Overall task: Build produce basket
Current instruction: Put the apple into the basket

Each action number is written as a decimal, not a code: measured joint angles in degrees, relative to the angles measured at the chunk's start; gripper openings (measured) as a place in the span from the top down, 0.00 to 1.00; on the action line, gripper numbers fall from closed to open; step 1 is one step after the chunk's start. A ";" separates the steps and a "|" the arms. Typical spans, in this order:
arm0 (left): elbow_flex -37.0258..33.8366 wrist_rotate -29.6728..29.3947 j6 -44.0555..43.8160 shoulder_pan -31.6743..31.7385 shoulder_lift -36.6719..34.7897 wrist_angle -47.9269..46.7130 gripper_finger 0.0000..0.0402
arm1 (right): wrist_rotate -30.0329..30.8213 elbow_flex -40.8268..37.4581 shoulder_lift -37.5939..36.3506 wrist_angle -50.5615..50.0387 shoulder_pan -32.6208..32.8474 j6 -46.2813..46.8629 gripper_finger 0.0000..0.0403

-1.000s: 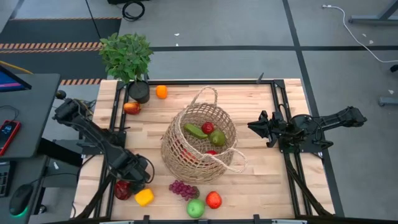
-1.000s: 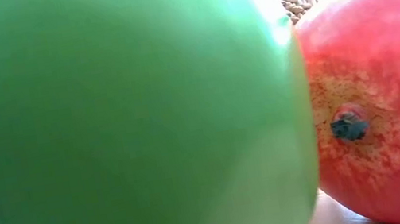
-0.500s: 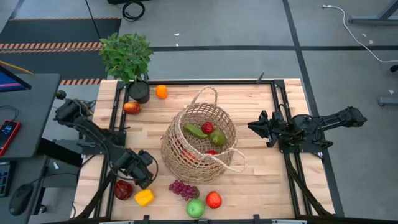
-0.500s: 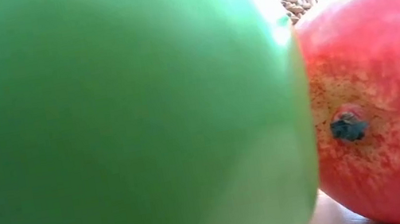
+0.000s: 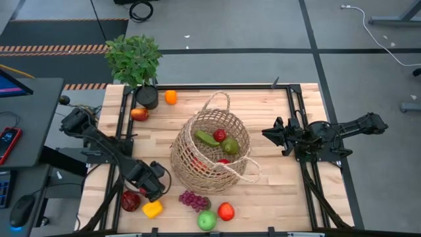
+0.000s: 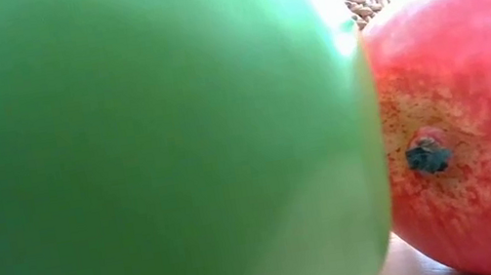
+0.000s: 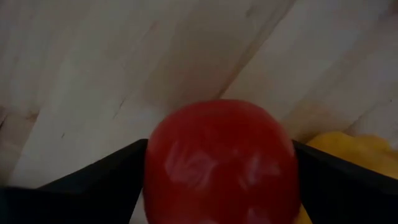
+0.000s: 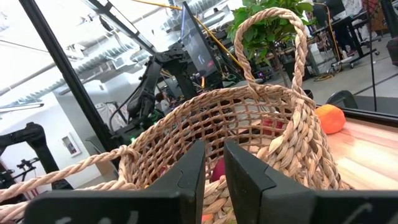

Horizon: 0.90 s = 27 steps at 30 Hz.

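Note:
The tan wicker basket (image 5: 210,155) stands mid-table, holding a cucumber (image 5: 206,139), a pear (image 5: 230,146) and red fruits. My left gripper (image 5: 137,193) is at the near left corner, its fingers on either side of a dark red fruit (image 5: 130,201), next to a yellow pepper (image 5: 152,209). Purple grapes (image 5: 195,200), a green apple (image 5: 206,220) and a red apple (image 5: 226,211) lie near the near edge. My right gripper (image 5: 266,134) hovers slightly open, just right of the basket (image 8: 249,124). My left gripper (image 7: 221,165) has the dark red fruit between its two fingers, one finger (image 7: 99,177) on each of its opposite sides (image 7: 155,162). The fingers point almost straight down. The fruit rests on the table beside the yellow pepper (image 7: 354,155).
An orange (image 5: 171,97), a red-yellow fruit (image 5: 139,114) and a black plant pot (image 5: 147,97) sit at the far left corner. The green apple (image 6: 130,156) and red apple (image 6: 470,122) fill the low view. Bare wood lies right of the basket.
My left arm's wrist has shifted a little toward the table's right, toward the basket. The dark red fruit has stayed where it was on the table.

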 joint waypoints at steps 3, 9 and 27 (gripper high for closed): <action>0.00 0.70 0.60 0.54 -0.07 -0.62 0.13 | 0.00 0.00 -0.01 0.01 -0.02 0.00 0.84; 0.00 2.47 1.69 1.82 -0.14 -2.15 0.21 | 0.00 0.01 0.00 0.01 -0.02 0.00 0.84; 12.25 -21.72 2.14 13.74 -26.52 -11.36 0.19 | -0.01 0.00 -0.01 0.01 -0.02 0.00 0.84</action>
